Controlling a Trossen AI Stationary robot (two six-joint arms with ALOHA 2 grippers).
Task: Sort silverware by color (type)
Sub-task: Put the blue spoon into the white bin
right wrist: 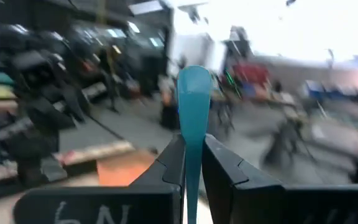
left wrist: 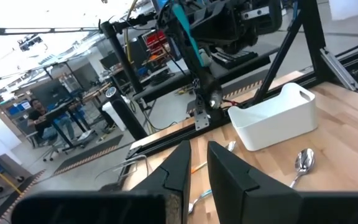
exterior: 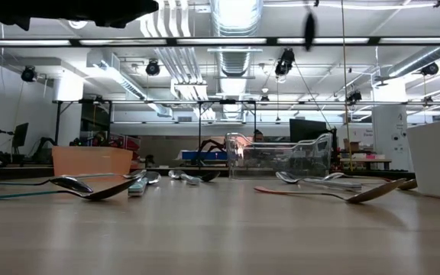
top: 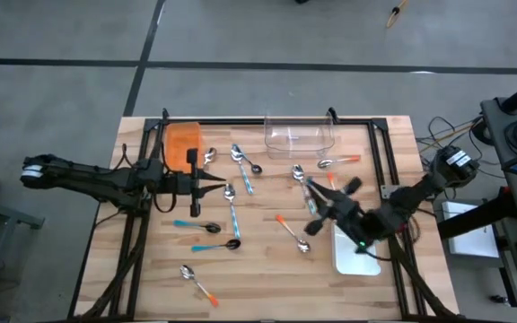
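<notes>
The right gripper (right wrist: 193,163) pinches a teal spoon handle (right wrist: 193,118); the left wrist view shows its bowl (top: 299,170)

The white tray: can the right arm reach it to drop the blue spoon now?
Probably yes. The right claw, shut on the blue spoon, hangs beside the white tray, with nothing between them.
</notes>
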